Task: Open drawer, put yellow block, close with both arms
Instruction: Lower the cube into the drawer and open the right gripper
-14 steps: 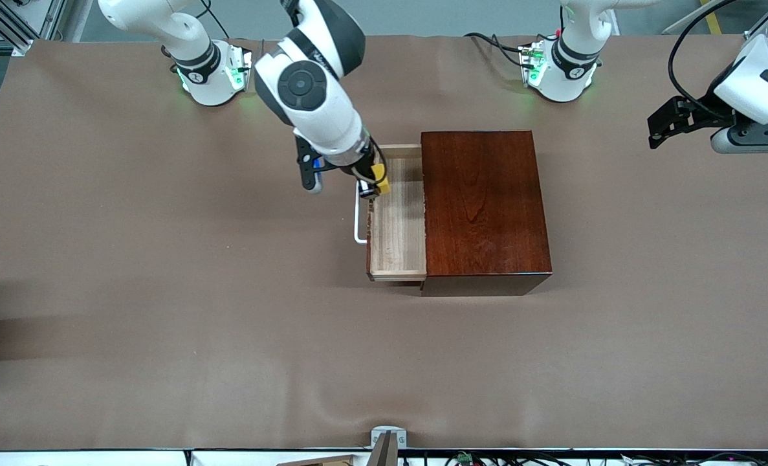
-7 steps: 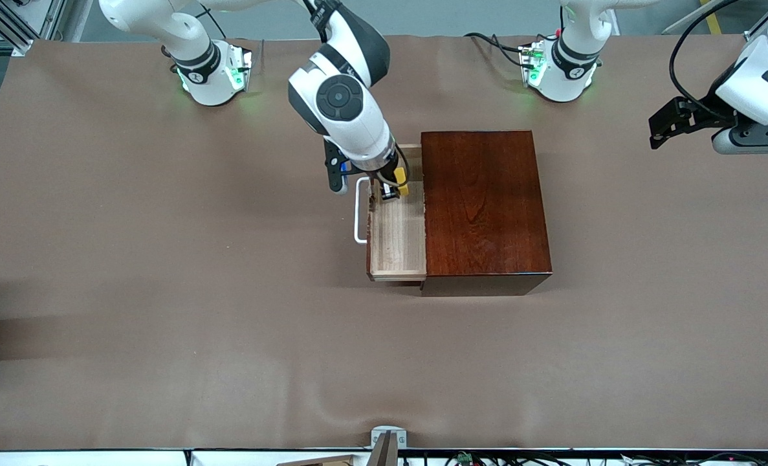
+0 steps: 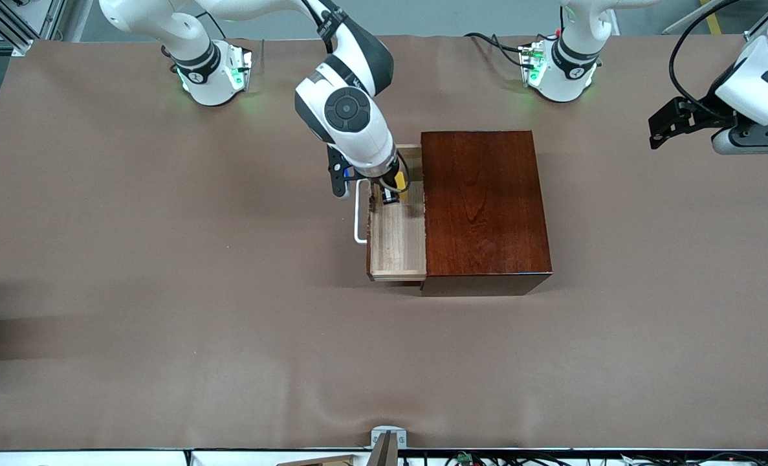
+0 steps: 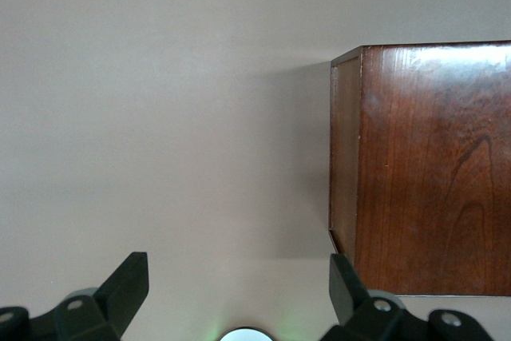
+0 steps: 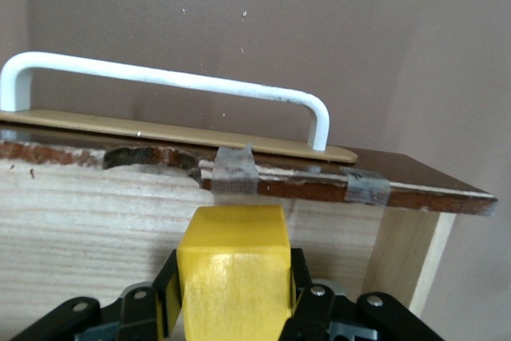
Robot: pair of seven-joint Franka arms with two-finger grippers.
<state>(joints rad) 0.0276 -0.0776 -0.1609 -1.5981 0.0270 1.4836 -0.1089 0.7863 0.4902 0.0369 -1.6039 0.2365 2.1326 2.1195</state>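
Pale wood shows where the drawer (image 3: 396, 236) stands pulled out of the dark box (image 3: 484, 210) toward the right arm's end of the counter (image 3: 164, 259), its white handle (image 3: 358, 213) outermost, so the tray lies open from above for loading. Farther from the front camera, over the tray's end nearest the arm bases, the right gripper (image 3: 391, 193) reaches down with its jaws clamped on the yellow block (image 5: 233, 269). The block sits squarely between them, inside the drawer's front panel, apparently low enough to release. The left gripper (image 4: 239, 297) waits with jaws spread wide, over bare counter beside the box.
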